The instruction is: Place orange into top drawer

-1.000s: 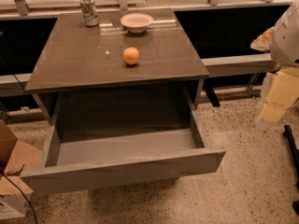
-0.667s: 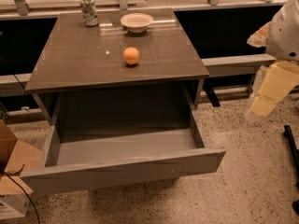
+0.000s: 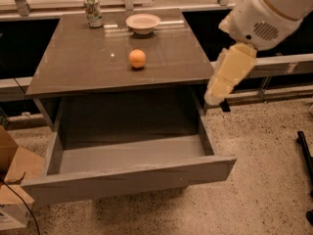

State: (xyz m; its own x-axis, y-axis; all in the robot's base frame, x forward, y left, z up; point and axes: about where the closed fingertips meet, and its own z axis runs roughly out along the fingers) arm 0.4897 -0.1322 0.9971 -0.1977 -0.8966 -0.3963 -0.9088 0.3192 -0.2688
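The orange sits on the grey cabinet top, a little right of the middle. The top drawer is pulled wide open below it, and its grey inside holds nothing. My arm reaches in from the upper right. My gripper is at the arm's lower end, beside the cabinet's right front corner, above the drawer's right side wall. It is to the right of the orange, higher than it, and apart from it. It is in plain view below the white wrist.
A white bowl and a drink can stand at the back of the cabinet top. A cardboard box sits on the floor at the left. Dark legs stand at the right edge. Speckled floor lies in front.
My arm has swung left and forward from the right edge toward the cabinet's right front corner. The orange, bowl, can and drawer have not moved.
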